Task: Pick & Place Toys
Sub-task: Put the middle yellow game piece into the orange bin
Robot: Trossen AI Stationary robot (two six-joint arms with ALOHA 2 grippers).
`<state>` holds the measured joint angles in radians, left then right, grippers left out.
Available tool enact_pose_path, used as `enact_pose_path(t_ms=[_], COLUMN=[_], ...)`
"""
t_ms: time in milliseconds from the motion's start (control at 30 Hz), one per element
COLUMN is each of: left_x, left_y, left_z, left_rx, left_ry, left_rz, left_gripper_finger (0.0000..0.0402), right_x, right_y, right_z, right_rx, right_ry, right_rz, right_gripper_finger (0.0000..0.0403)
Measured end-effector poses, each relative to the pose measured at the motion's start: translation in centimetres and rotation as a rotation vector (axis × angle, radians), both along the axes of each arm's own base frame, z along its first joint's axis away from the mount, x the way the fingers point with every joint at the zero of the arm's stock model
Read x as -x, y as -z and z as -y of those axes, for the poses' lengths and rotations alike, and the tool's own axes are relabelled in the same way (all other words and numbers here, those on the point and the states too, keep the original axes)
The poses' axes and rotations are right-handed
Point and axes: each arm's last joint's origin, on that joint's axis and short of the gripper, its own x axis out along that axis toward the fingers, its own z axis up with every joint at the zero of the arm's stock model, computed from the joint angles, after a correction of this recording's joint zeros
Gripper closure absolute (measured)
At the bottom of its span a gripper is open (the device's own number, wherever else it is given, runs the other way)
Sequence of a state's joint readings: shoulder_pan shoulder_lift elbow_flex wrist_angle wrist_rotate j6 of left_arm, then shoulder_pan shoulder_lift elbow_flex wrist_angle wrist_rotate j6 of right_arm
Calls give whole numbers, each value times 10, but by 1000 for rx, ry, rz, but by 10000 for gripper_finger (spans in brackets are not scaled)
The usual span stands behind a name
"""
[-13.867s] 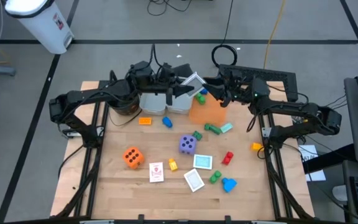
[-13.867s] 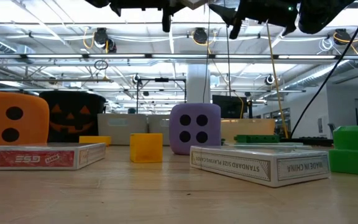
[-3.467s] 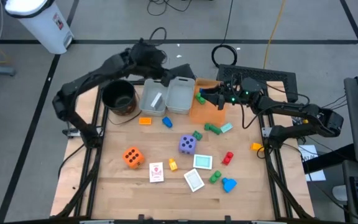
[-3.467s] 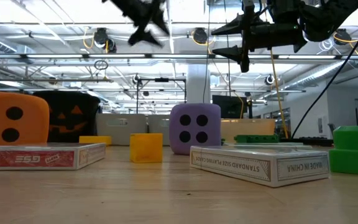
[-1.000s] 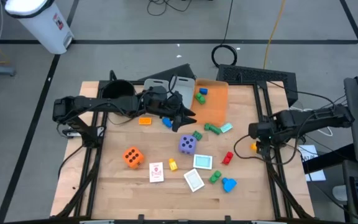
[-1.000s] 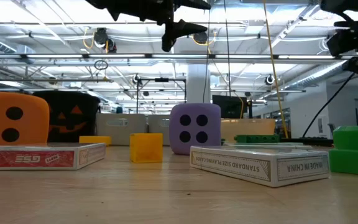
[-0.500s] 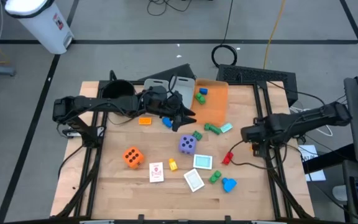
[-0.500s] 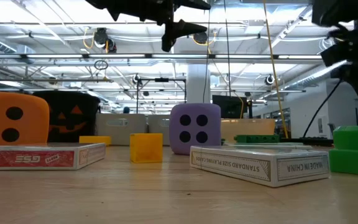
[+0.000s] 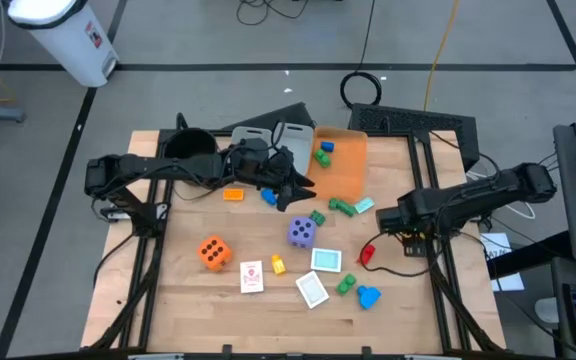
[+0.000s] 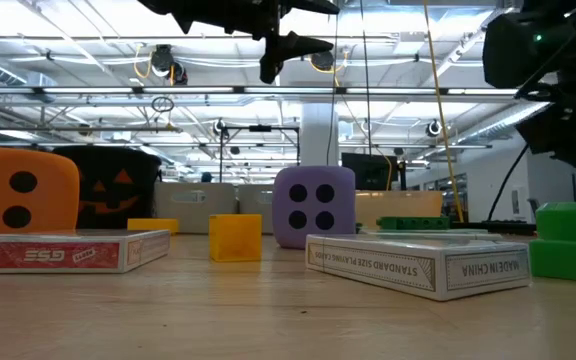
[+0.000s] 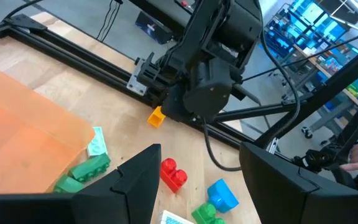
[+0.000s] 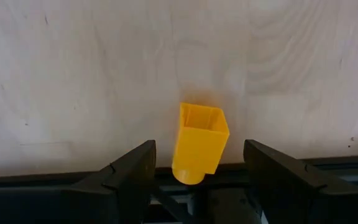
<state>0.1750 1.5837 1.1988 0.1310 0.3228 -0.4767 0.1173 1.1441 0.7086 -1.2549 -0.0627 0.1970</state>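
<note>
The right claw (image 12: pixel 197 163) hangs spread over the small yellow-orange block (image 12: pixel 200 145) at the right edge of the surface (image 9: pixel 188 300), hard against the dark frame rail (image 12: pixel 278 168). The main risk lies there: one finger could land on the rail rather than beside the block, so the claw would close on nothing or flick the block off the edge. The block also sits tilted, so a pinch may twist it loose. The left claw (image 11: pixel 197 180) waits spread above the middle of the surface, near the orange bin (image 9: pixel 340 165), holding nothing. The remaining toys, among them the purple die (image 9: pixel 301 232) and the red block (image 9: pixel 366 255), lie scattered about the surface.
</note>
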Motion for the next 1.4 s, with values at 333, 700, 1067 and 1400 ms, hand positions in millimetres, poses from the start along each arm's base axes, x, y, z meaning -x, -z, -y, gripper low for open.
enact_pose_path(t_ms=[333, 700, 1067, 1400], left_x=[-1, -1, -1, -1], left_y=[0, 0, 0, 0], left_z=[4, 8, 9, 9], left_rx=[4, 19, 40, 50], left_ry=[10, 36, 57, 64], left_rz=[0, -1, -3, -5], left_gripper_finger=[174, 174, 174, 174], right_x=[-5, -12, -15, -18], right_y=[16, 34, 44, 45], right_z=[-1, -1, -2, -3], right_rx=[-7, 57, 65, 45], right_ry=[20, 92, 81, 136], right_rz=[-84, -176, -258, -230], right_gripper_finger=[167, 167, 196, 278])
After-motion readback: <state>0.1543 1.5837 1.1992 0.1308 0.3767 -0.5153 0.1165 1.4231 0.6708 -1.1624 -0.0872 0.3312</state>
